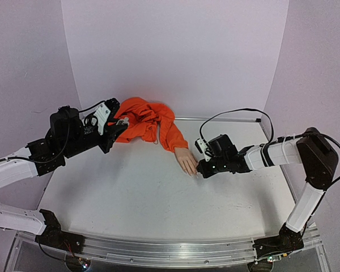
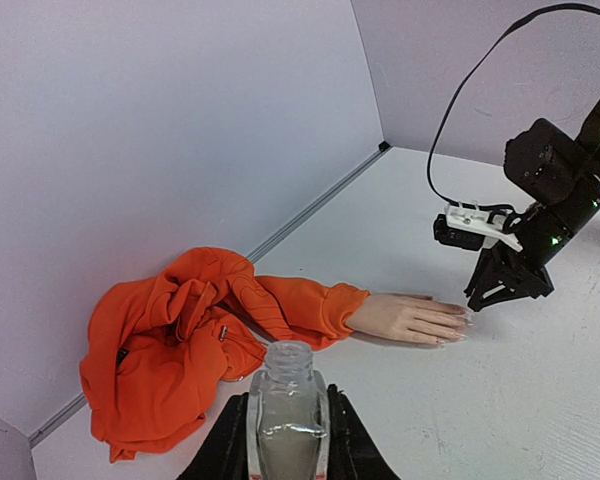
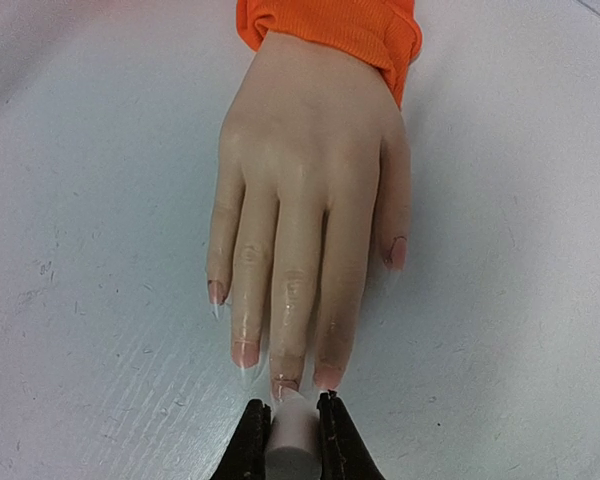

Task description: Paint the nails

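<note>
No legible text, label, brand, number or sign in any view; clear bottle (image 2: 287, 425) and orange garment (image 2: 170, 340) bear no readable marking.

Overhead and both wrist cameras share the mannequin hand (image 1: 187, 163).

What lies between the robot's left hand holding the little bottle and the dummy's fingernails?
Mostly the crumpled orange sleeve, some bare table, then the dummy hand's back; the top view shows it.
</note>
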Controlling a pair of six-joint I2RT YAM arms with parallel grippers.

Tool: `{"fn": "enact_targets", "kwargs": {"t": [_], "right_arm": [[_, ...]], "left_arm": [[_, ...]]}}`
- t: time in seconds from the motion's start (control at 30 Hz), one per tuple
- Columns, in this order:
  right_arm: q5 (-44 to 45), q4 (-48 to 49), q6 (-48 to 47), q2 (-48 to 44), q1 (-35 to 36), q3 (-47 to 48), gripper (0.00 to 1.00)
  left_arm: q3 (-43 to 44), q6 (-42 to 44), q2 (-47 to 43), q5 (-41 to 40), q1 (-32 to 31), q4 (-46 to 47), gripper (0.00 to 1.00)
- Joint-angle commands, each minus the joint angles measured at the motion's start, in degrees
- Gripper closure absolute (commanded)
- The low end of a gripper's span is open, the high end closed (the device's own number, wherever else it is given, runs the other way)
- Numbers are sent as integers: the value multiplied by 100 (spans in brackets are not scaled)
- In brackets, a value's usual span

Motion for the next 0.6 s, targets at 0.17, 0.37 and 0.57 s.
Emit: {"fn": "enact_targets", "kwargs": {"t": [0.17,0.37,0.57], "right_arm": [[-42,53,-80,129,23,300,100],[-262,22,-20,123,22,238,100],[-439,-40,3,87,28,84,100]], "left_arm": [[33,-11,-56,74,33,307,100],[50,-9,-47,74,39,300,100],[44,-6,-54,96,48,301,100]]}}
